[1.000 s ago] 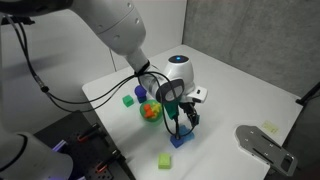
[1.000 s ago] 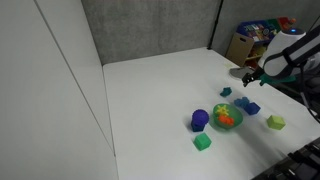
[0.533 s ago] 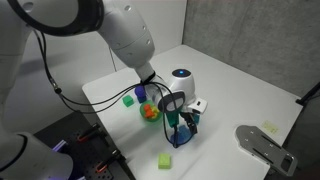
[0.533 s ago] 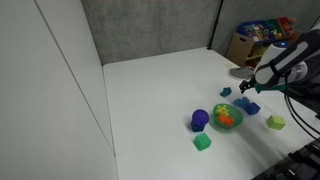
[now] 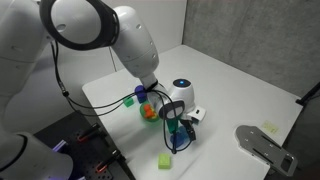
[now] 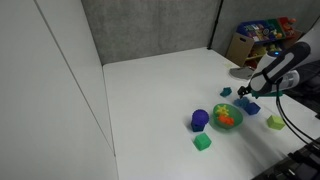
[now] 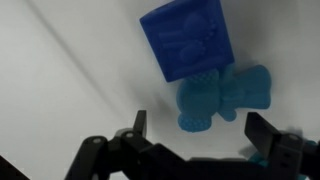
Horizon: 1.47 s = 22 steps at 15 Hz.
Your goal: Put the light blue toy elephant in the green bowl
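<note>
From the wrist view my gripper is spread wide with nothing in it, its fingers standing one to each side of the light blue toy elephant. The elephant lies on the white table, touching the blue cube on the cube's gripper side. In an exterior view the green bowl sits near that cube, with orange and yellow toys inside.

I seem to work in a research lab: my white table is fenced by grey felt-like partition panels and a white board, black cables trail off my arm (loosely), and a shelf of colourful bins sits behind.
</note>
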### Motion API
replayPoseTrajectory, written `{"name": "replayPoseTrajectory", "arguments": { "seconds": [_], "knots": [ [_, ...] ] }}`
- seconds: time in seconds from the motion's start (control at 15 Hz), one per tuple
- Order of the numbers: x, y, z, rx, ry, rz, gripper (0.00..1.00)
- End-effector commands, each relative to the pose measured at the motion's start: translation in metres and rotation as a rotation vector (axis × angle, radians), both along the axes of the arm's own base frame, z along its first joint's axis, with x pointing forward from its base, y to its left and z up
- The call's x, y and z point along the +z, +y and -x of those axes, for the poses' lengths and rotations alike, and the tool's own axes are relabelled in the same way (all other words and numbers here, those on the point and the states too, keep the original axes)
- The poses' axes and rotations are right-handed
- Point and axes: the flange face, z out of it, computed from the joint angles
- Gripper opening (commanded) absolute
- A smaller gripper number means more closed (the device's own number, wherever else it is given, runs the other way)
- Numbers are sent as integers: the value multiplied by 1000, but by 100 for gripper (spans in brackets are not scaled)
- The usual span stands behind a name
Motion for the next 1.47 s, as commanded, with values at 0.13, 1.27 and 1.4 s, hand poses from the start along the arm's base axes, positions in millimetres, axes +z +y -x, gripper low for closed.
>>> {"name": "replayPoseTrajectory", "arguments": {
  "seconds": [0.13,1.27,1.4],
  "knots": [
    [-18,-3,-5,-19,-30,2,100],
    [-45,9,-5,-98,-89,16,100],
    [-46,11,-7,-107,-92,16,100]
  ]
}}
